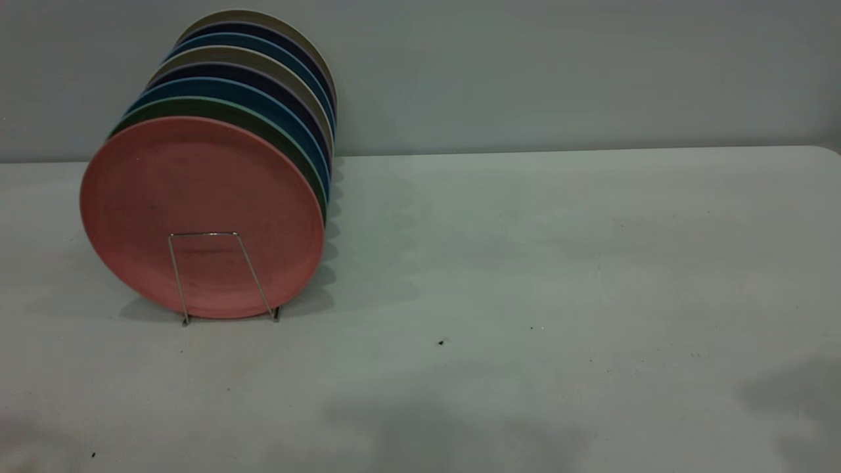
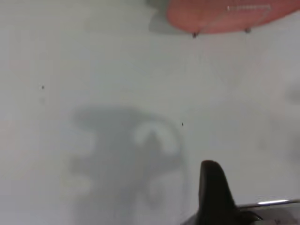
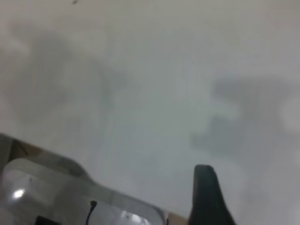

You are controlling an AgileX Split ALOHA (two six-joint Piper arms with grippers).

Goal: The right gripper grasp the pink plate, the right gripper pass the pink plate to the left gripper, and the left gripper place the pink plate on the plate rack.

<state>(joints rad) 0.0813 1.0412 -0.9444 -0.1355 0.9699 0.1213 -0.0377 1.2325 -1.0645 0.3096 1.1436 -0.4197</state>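
The plate rack [image 1: 210, 272] stands on the tabletop [image 1: 525, 263] at my left, holding a row of upright plates. The pink plate [image 1: 197, 210] sits at the near end of the row, behind the rack's front wire loop, with the green plate [image 1: 263, 125] right behind it, then blue, dark and beige plates farther back. My left gripper [image 2: 213, 187] hangs above bare tabletop, well apart from the rack; only one finger shows, so I cannot tell its spread. The same goes for my right gripper [image 3: 206, 192].
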